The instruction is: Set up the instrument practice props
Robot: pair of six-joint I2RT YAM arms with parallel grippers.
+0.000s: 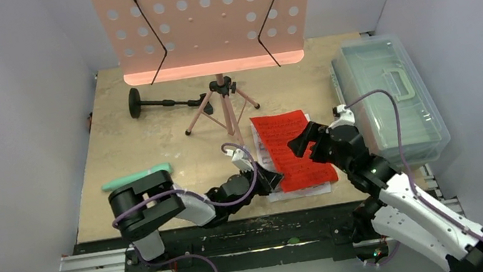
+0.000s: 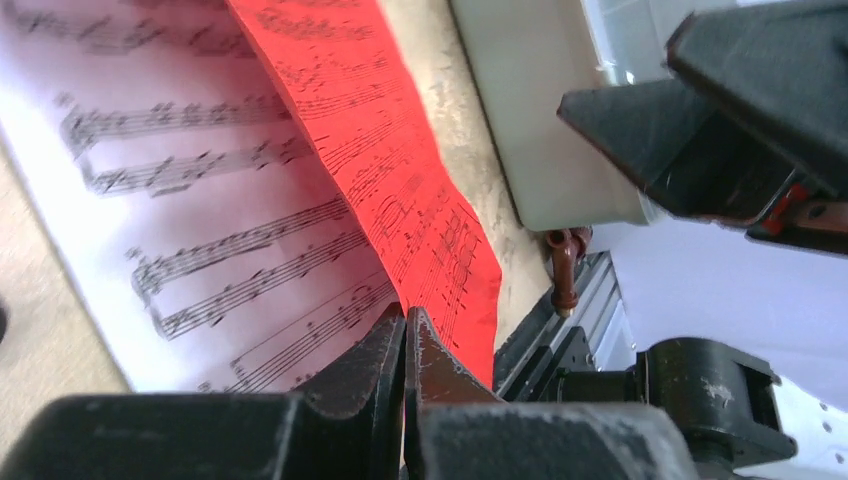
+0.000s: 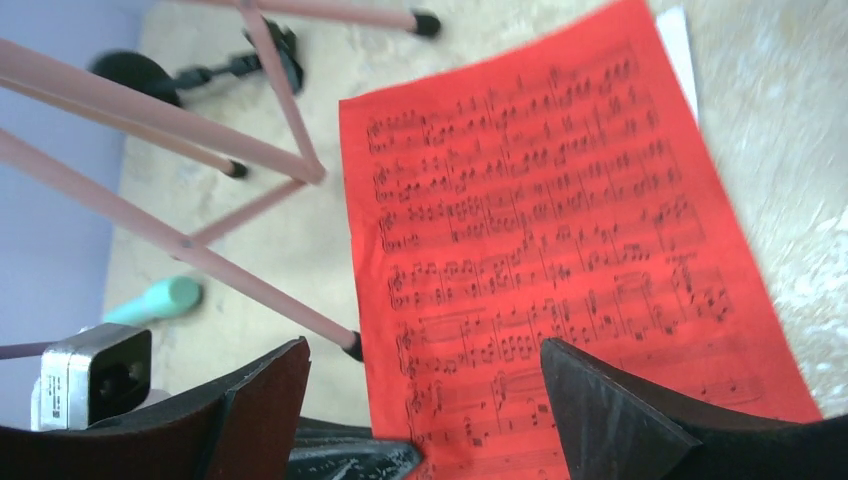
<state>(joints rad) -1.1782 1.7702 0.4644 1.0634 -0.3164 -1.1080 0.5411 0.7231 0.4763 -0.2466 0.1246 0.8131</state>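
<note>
While my left claw [image 1: 270, 178] lies low at the near-left edge of the sheet music, its two fingers are pressed together with no gap between them (left wrist view [image 2: 405, 328]). The boundary of the two sheets runs right up to the fingertips, but I cannot tell whether any paper is caught there.

My right claw [image 1: 303, 142] hangs above the red page [image 1: 289, 136] with its fingers spread wide and nothing between them (right wrist view [image 3: 425, 360]).

The red page lies printed side up on the worktop [image 1: 124, 146], right of centre. It lies on top of a white page [image 1: 264, 148], which shows along its left and near edges.

The pink music stand [image 1: 205, 11] stands upright at the far centre, its tripod legs splayed on the worktop just beyond the pages.

A black round-base stand [image 1: 154, 104] lies on its side to the left of the tripod legs.

The teal tube [image 1: 140, 176] lies at the near left, partly hidden by my left arm.

A clear lidded box [image 1: 391, 95] sits closed along the right edge.
</note>
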